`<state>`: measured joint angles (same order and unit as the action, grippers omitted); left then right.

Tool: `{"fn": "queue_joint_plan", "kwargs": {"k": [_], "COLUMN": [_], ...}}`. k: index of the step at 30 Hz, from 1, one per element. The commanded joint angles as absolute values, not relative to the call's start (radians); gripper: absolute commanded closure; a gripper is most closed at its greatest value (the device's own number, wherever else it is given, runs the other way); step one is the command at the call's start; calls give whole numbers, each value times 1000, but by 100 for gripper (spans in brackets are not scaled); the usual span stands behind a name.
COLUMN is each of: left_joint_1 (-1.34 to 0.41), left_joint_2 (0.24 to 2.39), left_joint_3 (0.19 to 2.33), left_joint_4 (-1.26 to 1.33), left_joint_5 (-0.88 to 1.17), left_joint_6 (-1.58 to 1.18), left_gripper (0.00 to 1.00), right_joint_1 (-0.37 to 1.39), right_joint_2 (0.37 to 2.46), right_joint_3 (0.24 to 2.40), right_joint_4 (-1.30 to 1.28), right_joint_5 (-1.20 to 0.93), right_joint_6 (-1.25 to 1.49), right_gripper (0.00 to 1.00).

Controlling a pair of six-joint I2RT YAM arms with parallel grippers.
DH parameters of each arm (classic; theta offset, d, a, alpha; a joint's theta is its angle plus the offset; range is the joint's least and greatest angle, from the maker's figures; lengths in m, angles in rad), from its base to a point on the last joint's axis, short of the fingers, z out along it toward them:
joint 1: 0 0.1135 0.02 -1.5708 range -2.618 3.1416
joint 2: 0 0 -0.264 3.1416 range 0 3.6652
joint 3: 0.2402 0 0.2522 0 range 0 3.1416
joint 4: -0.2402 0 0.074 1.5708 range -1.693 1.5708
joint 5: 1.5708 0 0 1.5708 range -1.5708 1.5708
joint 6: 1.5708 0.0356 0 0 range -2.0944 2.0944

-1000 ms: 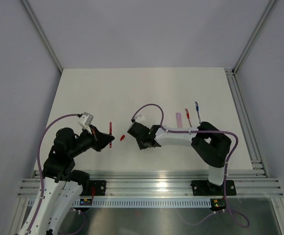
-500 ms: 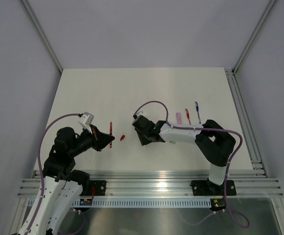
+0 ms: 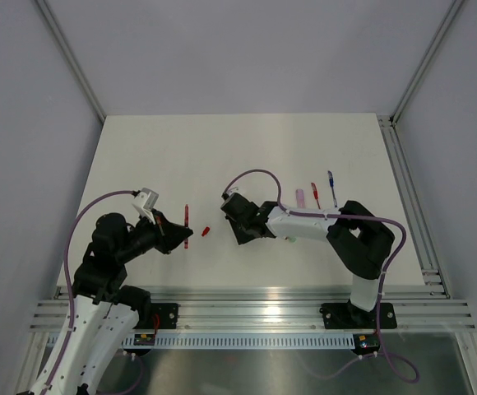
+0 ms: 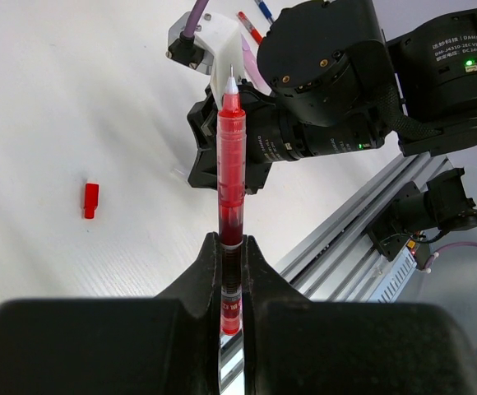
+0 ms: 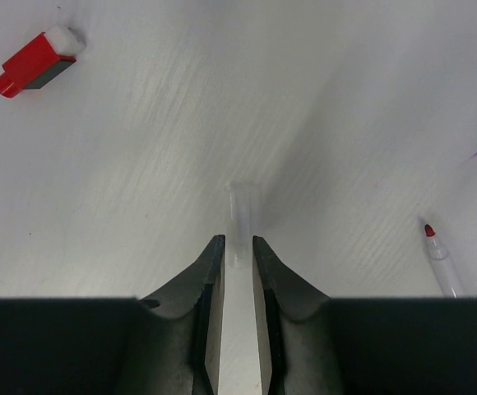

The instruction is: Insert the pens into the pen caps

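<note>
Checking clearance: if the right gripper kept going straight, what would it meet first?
Likely the clear tube between the right gripper tips, then the table; the red cap sits off left.

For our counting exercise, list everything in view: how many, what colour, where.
Table: one, white, beneath everything.
Held pen: one, red, in left claw.
Red cap: one, red, between the arms.
Clear cap: one, translucent, between right claw fingers.
Pink pen, loose red pen, blue pen: one each, side by side beyond right arm.
Red-tipped pen: one, pale, beside right claw.
Arms: two, black and white; left arm, right arm.
</note>
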<state>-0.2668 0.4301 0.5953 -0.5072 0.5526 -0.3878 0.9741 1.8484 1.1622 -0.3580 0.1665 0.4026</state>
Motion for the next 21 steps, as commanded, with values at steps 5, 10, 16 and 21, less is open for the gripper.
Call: {"fn": "queue_joint_plan", "kwargs": {"k": [5, 10, 16, 21], "left_joint_1": [-268, -273, -275, -278], "left_joint_2": [434, 436, 428, 420], "left_joint_3": [627, 629, 630, 630], "left_joint_4": [-480, -483, -483, -485], "left_joint_5": [554, 551, 551, 546], "left_joint_6": [-370, -368, -367, -367], "left_gripper": [100, 100, 100, 100], "right_joint_1": [973, 976, 977, 977], "right_joint_2": [1851, 1868, 1873, 1908], "right_joint_3": [1223, 1253, 1250, 1261], "right_joint_4": [-390, -420, -413, -422], "right_joint_5": [196, 213, 192, 199], "right_joint_6": [390, 391, 397, 403], "right_gripper": [71, 71, 75, 75]}}
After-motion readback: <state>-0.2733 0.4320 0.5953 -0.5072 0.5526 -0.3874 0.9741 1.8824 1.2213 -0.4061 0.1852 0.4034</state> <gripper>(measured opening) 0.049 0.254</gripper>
